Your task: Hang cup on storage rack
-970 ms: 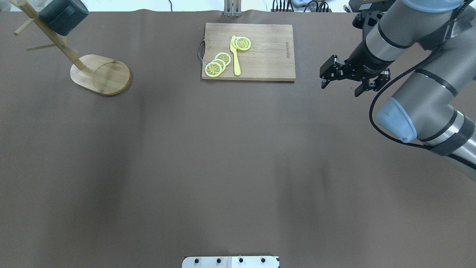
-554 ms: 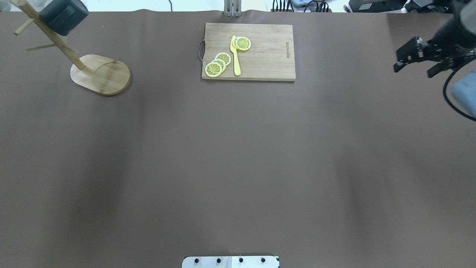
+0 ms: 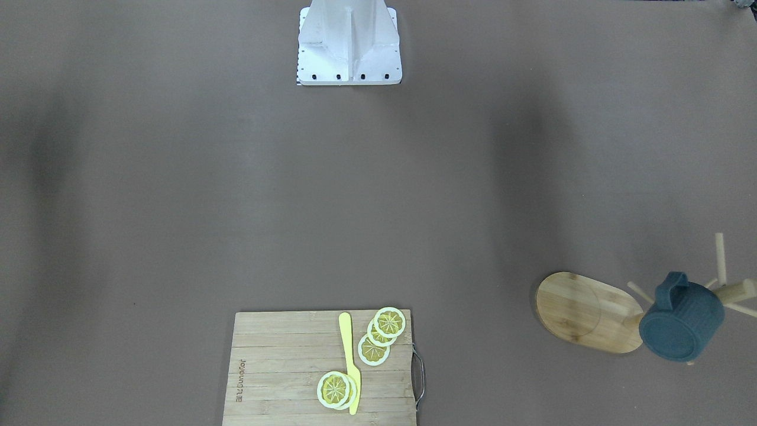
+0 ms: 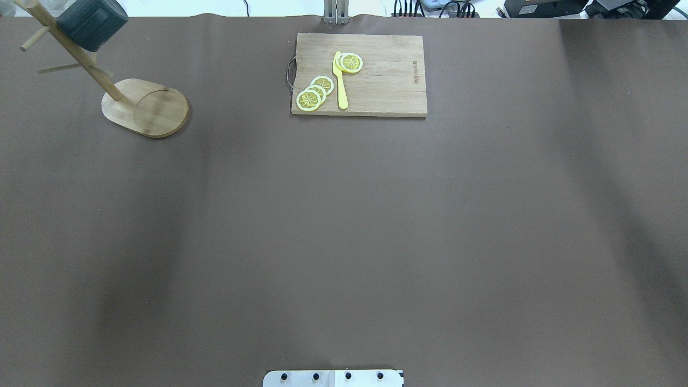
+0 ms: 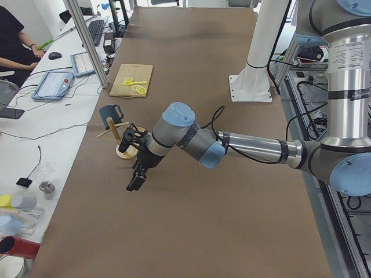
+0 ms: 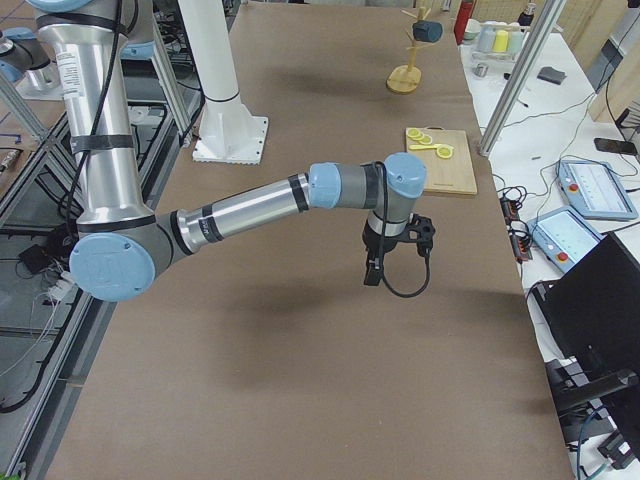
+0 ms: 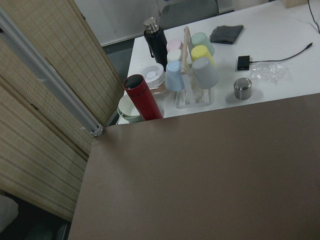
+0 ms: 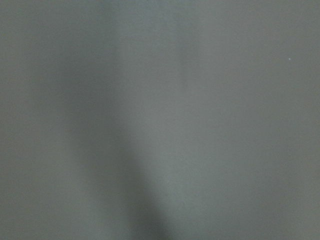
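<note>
The dark blue-grey cup [image 4: 91, 24] hangs mouth-first over a peg of the wooden storage rack [image 4: 145, 107] at the table's far left corner. It also shows in the front-facing view [image 3: 680, 322], mouth away from the camera, beside the rack's oval base [image 3: 582, 310]. No gripper touches it. My left gripper [image 5: 134, 176] shows only in the exterior left view, hanging over the table near the rack. My right gripper [image 6: 385, 255] shows only in the exterior right view, over the table near the cutting board. Both are open.
A rectangular cutting board [image 4: 359, 75] with lemon slices [image 4: 314, 92] and a yellow knife [image 4: 339, 80] lies at the far middle. The robot's white base [image 3: 349, 41] stands at the near edge. Cups and bottles [image 7: 185, 65] stand on a side table beyond the left end.
My right arm and gripper have swung right and left the overhead view. The cup, rack and cutting board have not moved.
</note>
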You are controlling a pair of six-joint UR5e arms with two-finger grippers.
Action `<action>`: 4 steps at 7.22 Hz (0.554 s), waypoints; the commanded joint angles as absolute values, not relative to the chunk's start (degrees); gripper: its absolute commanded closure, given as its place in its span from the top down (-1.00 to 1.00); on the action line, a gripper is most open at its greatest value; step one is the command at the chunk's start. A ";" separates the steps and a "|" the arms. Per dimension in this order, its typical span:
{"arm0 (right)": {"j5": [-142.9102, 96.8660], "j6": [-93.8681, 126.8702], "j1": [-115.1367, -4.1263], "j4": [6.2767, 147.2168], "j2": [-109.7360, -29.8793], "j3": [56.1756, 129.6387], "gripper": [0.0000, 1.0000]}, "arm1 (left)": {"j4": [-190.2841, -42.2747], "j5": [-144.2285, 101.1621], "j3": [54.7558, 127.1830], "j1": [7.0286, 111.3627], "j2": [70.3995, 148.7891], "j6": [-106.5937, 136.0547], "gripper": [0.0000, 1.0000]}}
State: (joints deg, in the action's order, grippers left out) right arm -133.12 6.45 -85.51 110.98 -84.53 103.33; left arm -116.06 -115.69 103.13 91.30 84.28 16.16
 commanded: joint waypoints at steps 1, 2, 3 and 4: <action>-134.29 -0.06 -92.43 110.74 -85.78 98.64 1.00 | -105.07 -119.62 103.71 91.41 84.46 10.92 0.96; -134.56 0.00 -92.72 110.74 -85.96 98.61 1.00 | -101.20 -123.53 103.88 91.41 84.81 10.64 0.96; -134.73 -0.09 -92.64 110.66 -86.31 98.00 1.00 | -97.33 -128.36 103.71 91.41 85.51 10.63 0.96; -135.35 0.00 -92.64 107.70 -86.74 97.22 1.00 | -97.03 -129.28 104.93 91.58 84.21 10.55 0.96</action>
State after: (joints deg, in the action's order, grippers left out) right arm -134.75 0.10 -92.49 109.98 -86.26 98.12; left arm -99.15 -126.55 104.03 91.47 84.91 10.76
